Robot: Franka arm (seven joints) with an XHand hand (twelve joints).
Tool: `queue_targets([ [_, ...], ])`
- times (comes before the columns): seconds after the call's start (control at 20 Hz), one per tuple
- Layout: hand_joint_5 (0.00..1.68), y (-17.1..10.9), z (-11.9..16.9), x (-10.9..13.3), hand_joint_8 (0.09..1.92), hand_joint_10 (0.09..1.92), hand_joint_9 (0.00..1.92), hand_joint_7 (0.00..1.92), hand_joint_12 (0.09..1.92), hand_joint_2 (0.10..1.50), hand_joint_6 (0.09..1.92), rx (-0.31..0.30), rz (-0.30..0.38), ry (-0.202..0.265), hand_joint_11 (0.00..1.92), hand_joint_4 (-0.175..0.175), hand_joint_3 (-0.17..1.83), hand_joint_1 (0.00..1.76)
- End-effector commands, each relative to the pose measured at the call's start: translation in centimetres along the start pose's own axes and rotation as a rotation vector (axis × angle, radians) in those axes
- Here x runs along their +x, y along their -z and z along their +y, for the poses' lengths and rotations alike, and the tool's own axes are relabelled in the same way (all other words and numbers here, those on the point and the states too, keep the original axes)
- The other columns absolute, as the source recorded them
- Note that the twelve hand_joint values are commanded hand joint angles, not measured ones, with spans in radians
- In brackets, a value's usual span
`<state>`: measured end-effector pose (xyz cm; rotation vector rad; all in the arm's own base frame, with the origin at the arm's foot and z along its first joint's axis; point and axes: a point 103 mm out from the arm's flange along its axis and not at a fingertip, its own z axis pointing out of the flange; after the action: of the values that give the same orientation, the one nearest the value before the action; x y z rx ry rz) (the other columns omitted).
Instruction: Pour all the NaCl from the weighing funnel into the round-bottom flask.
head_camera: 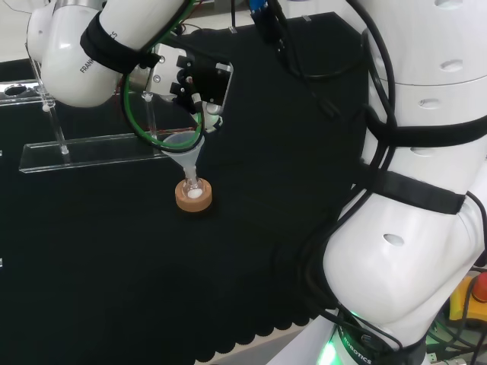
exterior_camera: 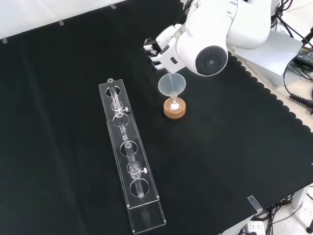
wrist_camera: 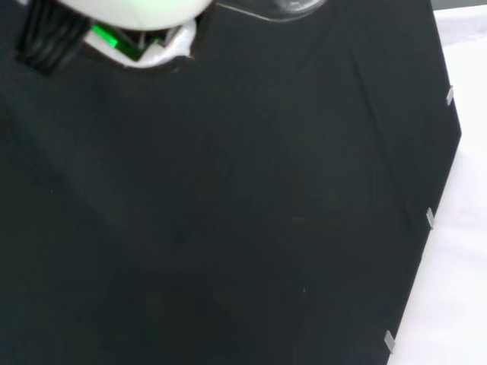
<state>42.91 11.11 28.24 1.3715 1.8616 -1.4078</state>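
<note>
In the lower middle of the front view lies the long clear plastic rack point(exterior_camera: 131, 166) with round holes, holding a few small glass pieces, on the bench covered with black cloth point(exterior_camera: 58, 98). Farther back, just above the centre of that frame, the small clear round-bottom flask point(exterior_camera: 174, 104) stands upright in its round cork ring stand point(exterior_camera: 174, 109), with white powder visible inside it. The clear conical plain funnel point(exterior_camera: 171, 85) is directly above, its stem pointing down into the flask neck. Behind it, in the upper middle of the frame, the black and white hand point(exterior_camera: 157, 51) is close to the funnel rim – in the head view its fingers point(head_camera: 207, 118) seem to be curled onto the rim, but I cannot tell this for sure. The pouring step appears nearly done – whether grains remain in the weighing funnel is too small to see. The next move probably calls for keeping the stem centred, so the light flask does not tip.
</note>
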Motion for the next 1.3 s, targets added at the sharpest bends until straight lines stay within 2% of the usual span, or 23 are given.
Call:
queue_targets([
  [0.05,1.24,0.32,0.11,-0.19,0.47,0.09,1.36,1.10,0.87,0.57,0.83,-0.001,0.004,-0.020,1.12,0.175,0.84,1.13],
  [0.45,1.24,0.72,-0.19,-0.17,0.47,0.09,1.36,1.10,0.86,0.58,0.83,-0.032,-0.037,-0.036,1.12,0.175,0.84,1.13],
  [0.55,1.24,0.87,-0.29,-0.12,0.47,0.09,1.36,1.10,0.86,0.58,0.83,-0.013,-0.049,-0.037,1.12,0.175,0.84,1.13],
  [0.65,1.24,0.31,-0.27,-0.28,0.47,0.09,1.36,1.10,0.86,0.58,0.83,-0.048,-0.032,-0.017,1.12,0.175,0.84,1.13],
  [0.75,1.24,0.43,-0.24,-0.36,0.47,0.09,1.36,1.10,0.86,0.58,0.83,-0.065,-0.046,-0.008,1.13,0.175,0.84,1.13],
  [1.0,1.24,0.77,-0.29,-0.29,0.47,0.09,1.36,1.10,0.86,0.58,0.83,-0.050,-0.070,-0.031,1.13,0.175,0.84,1.13],
  [1.15,1.24,0.87,-0.25,-0.26,0.47,0.09,1.36,1.10,0.86,0.58,0.83,-0.023,-0.040,-0.033,1.13,0.175,0.84,1.13],
  [1.3,1.24,0.30,-0.22,-0.55,0.47,0.09,1.36,1.10,0.86,0.58,0.83,-0.032,-0.011,-0.032,1.13,0.175,0.84,1.13],
])
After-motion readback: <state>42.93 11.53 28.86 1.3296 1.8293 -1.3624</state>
